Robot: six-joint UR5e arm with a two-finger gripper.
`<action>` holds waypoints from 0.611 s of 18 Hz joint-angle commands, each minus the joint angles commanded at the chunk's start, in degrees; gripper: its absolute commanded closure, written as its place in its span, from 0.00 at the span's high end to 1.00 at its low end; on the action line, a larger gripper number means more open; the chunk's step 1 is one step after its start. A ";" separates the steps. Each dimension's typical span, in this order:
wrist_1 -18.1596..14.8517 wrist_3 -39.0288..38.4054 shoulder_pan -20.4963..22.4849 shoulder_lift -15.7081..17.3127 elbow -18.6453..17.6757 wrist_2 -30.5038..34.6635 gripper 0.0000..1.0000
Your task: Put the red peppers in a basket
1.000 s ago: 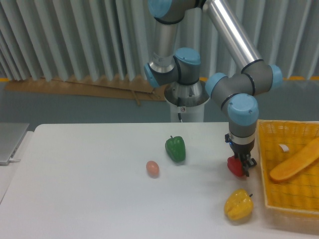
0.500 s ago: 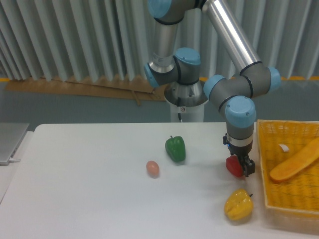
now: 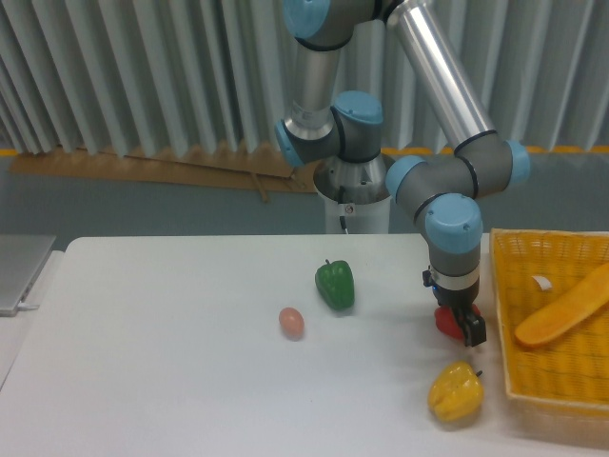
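The red pepper (image 3: 445,321) rests on the white table just left of the basket (image 3: 552,395), a large yellow-orange mesh bin at the right edge. My gripper (image 3: 459,326) points straight down at the pepper. One dark finger (image 3: 472,330) stands against the pepper's right side and covers part of it. The other finger is hidden, so the jaws' state does not show. The pepper seems to sit on the table surface.
A yellow pepper (image 3: 455,392) lies just in front of the red one, close to the basket's near left corner. A green pepper (image 3: 335,285) and a small pinkish egg-shaped object (image 3: 291,322) sit further left. An orange elongated vegetable (image 3: 561,309) lies inside the basket.
The wrist has shifted slightly left and lower over the red pepper. The pepper has stayed almost where it was.
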 joint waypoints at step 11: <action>-0.35 9.83 2.72 0.53 -0.53 0.09 1.00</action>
